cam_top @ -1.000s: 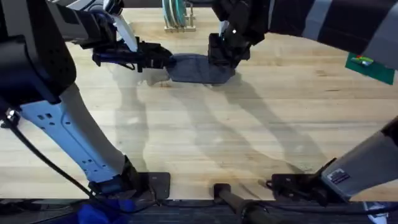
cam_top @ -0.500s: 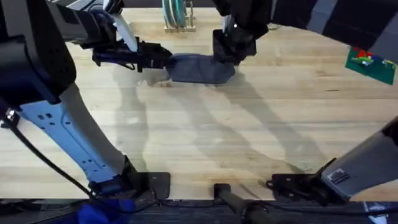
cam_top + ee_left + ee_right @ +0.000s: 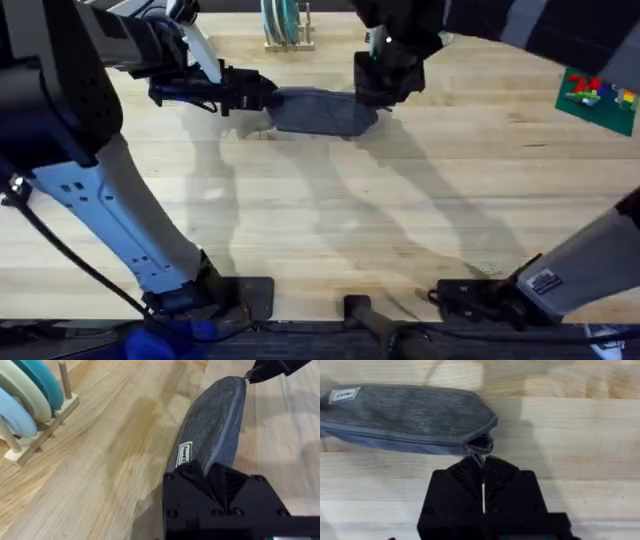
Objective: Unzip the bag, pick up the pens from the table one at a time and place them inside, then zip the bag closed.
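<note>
The bag (image 3: 318, 110) is held up over the far middle of the table (image 3: 330, 220), its long axis running left to right. From overhead it reads as a plain blue-grey oblong with rounded ends, held at both tips. The right wrist view adds what that one cannot: heathered grey fabric, a paler blue band along the zipper seam, a small white label (image 3: 344, 395) near the left end, and at the right end a small gap where the zipper mouth sits, with a thin tab running from it straight into the jaws of the right gripper (image 3: 483, 467). Those jaws are clenched on that tab (only a hairline slit separates them). The zipper line looks closed along the rest of its length.

The left wrist view shows the bag (image 3: 215, 430) from its other end: the label (image 3: 185, 453) sits close to the left gripper (image 3: 210, 472), whose jaws pinch the fabric of the left tip, and the right gripper's dark fingertips (image 3: 270, 369) meet the far tip.

Overhead, the left gripper (image 3: 262, 97) reaches in from the left, and the right gripper (image 3: 378, 95) comes down from above at the right end. A wooden rack (image 3: 284, 40) holding pale and teal discs stands just beyond the bag at the far edge.
</note>
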{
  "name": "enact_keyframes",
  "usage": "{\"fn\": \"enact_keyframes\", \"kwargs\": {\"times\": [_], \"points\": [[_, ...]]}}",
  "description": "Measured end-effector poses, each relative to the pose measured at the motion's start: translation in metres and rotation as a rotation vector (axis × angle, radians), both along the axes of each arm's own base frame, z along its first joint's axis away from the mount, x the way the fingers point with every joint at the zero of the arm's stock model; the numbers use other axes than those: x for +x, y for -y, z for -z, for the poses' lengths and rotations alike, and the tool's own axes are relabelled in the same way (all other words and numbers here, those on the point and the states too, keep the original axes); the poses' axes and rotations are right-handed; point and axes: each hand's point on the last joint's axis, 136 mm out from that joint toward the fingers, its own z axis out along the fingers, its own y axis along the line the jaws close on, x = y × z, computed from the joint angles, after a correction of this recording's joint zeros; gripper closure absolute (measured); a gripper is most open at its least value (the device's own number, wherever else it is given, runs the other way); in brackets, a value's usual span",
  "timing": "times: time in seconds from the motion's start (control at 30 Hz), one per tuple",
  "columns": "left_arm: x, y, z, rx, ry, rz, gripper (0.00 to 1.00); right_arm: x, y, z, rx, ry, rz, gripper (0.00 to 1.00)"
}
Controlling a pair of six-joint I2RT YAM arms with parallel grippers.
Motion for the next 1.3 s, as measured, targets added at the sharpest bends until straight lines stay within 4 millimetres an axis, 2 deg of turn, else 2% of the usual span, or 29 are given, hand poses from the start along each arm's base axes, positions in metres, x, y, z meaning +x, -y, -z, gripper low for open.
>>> {"fn": "enact_keyframes", "kwargs": {"times": [0.47,1.13,1.3], "points": [[0.000,0.000,0.000,0.000,0.001,0.000,0.960,0.006,0.016,0.004,0.089,-0.059,0.078,0.968],[-0.001,0.004,0.000,-0.002,0.002,0.010,0.960,-0.007,0.048,0.048,0.104,-0.151,0.180,0.967],[-0.001,0.004,0.000,-0.002,0.001,0.010,0.960,-0.007,0.051,0.053,0.112,-0.156,0.191,0.967]]}}
